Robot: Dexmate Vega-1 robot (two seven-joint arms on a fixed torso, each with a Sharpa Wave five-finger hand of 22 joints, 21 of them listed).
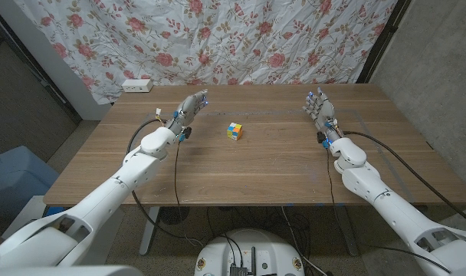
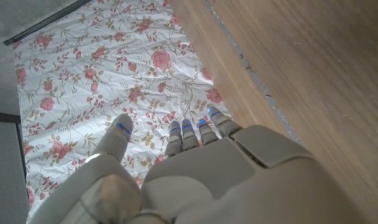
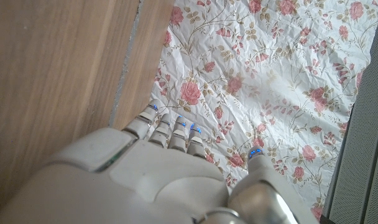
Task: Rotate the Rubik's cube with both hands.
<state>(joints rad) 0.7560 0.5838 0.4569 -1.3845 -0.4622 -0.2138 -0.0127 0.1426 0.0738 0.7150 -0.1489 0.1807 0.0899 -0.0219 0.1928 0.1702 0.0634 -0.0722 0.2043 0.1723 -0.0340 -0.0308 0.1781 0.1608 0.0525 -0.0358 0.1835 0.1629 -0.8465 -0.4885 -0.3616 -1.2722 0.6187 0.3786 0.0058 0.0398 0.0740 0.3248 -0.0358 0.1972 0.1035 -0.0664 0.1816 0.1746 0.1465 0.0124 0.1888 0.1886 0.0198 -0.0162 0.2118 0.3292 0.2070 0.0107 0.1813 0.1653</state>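
Note:
A small multicoloured Rubik's cube (image 1: 234, 131) sits alone on the wooden table (image 1: 241, 165), a little behind its middle. My left hand (image 1: 188, 109) is raised to the cube's left, a short gap away, fingers apart and holding nothing. My right hand (image 1: 320, 109) stands farther off on the cube's right, fingers spread forward, also holding nothing. In the left wrist view the palm side of my left hand (image 2: 207, 180) shows, fingers pointing along the table toward the flowered curtain. The right wrist view has the palm side of my right hand (image 3: 152, 180), fingers pointing toward the same curtain.
A flowered curtain (image 1: 218, 38) hangs behind the table's far edge. A white power strip (image 1: 136, 85) lies at the far left corner. A blue bin (image 1: 14, 180) stands on the floor to the left. Black cables run along both forearms.

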